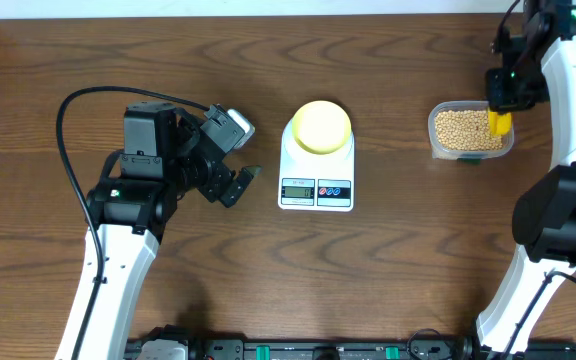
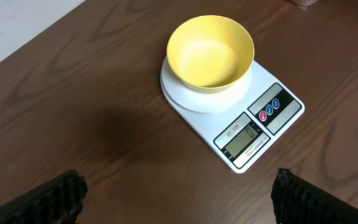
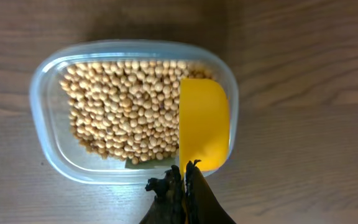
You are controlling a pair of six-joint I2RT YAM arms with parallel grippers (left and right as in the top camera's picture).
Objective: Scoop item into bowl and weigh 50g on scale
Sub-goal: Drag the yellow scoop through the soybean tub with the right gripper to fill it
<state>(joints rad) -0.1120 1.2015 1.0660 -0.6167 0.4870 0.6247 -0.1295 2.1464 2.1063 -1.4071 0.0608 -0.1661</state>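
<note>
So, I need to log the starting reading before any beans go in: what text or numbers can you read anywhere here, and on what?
"0": on the LCD display of the scale.
"SF-400", probably: printed just above that display; small, so uncertain.
Print below the display and the marks on the three buttons: too small to read.
No text visible on the bowl, tub or scoop.

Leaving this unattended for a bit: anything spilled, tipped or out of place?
Nothing stands out. The pale-yellow bowl sits upright and empty on the scale. The beans are all inside the clear tub, with none spilled outside it. The right gripper holds the yellow scoop over the tub's edge.
</note>
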